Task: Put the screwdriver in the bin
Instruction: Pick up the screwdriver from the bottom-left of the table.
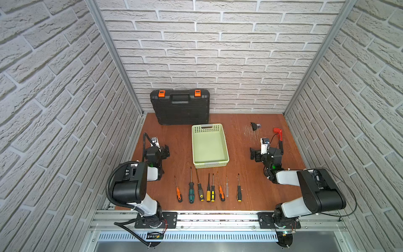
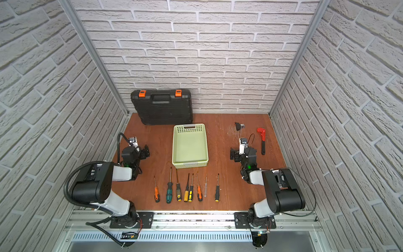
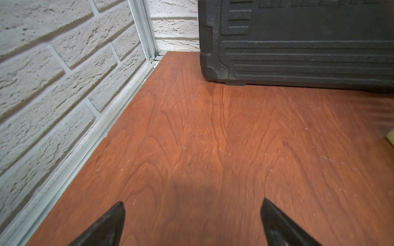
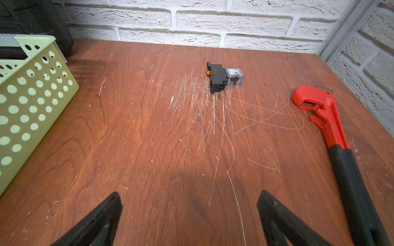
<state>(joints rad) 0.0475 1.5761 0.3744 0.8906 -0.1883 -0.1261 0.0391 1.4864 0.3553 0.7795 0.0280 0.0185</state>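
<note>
Several screwdrivers lie side by side near the table's front edge, from an orange-handled one (image 1: 178, 193) past a green-handled one (image 1: 191, 193) to a black-and-yellow one (image 1: 239, 193); neither wrist view shows them. Just behind the row stands the pale green perforated bin (image 1: 225, 141) (image 2: 206, 141), with nothing in it. Left of the bin my left gripper (image 1: 166, 151) (image 3: 193, 201) hangs open over bare wood. Right of the bin my right gripper (image 1: 253, 153) (image 4: 189, 192) is open too, holding nothing, with the bin's wall (image 4: 32, 102) to one side.
A black toolcase (image 1: 181, 107) (image 3: 298, 53) with orange latches leans on the back wall. A red pipe wrench (image 2: 262, 139) (image 4: 326, 119) and a small black relay part (image 1: 254, 126) (image 4: 217, 77) lie at the back right. Brick walls close in three sides.
</note>
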